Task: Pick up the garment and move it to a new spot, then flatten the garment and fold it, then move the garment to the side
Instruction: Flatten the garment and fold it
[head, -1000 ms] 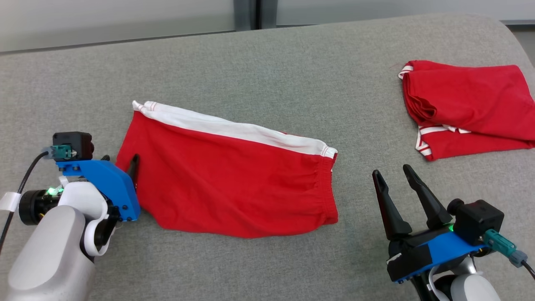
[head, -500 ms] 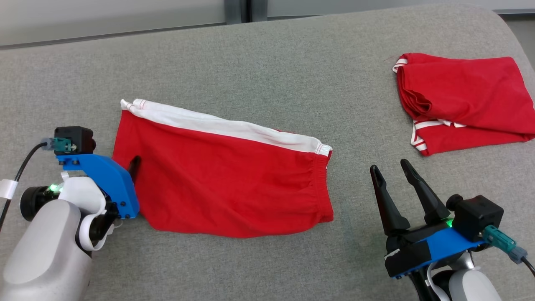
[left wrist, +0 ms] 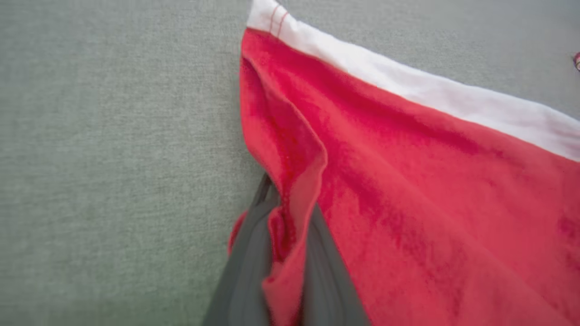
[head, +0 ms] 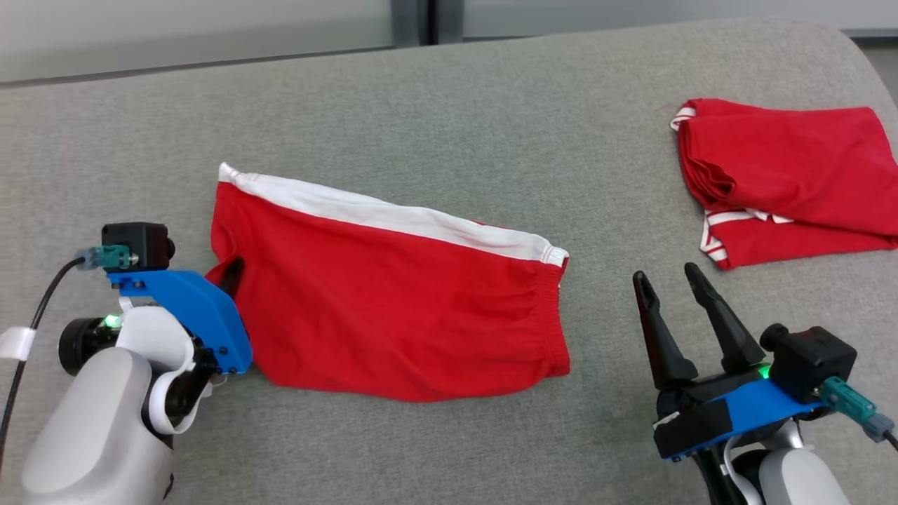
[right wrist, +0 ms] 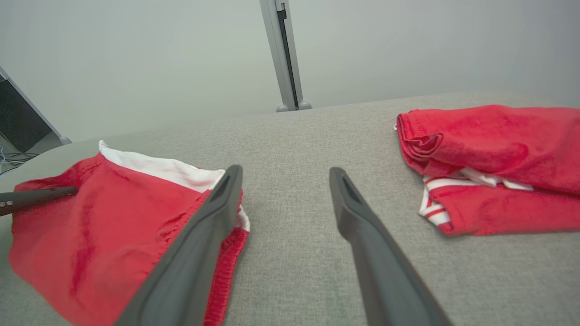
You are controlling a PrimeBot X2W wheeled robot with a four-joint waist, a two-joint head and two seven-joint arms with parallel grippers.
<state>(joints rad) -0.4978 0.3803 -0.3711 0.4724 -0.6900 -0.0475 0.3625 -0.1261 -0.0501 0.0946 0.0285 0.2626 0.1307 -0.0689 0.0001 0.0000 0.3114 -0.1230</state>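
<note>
The grey cloth-covered bench [head: 449, 105] carries the red shorts [head: 393, 315] flat at its centre, white stripe [head: 393, 217] toward 12 o'clock; a folded red garment [head: 786, 175] lies well apart at 2 o'clock. The step appears to be gripping for a fold. At the shorts' 9 o'clock edge the left hand [head: 230, 275] is clamped on bunched hem [left wrist: 290, 235]. The right hand [head: 668, 277], jaws wide apart, holds nothing near the 3 o'clock waistband [head: 551, 308]; next it likely needs a grip there

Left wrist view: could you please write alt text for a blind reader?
The left pincer is shut on a raised fold at the edge of the red shorts. Their white band runs along the top; grey upholstery lies left.
</note>
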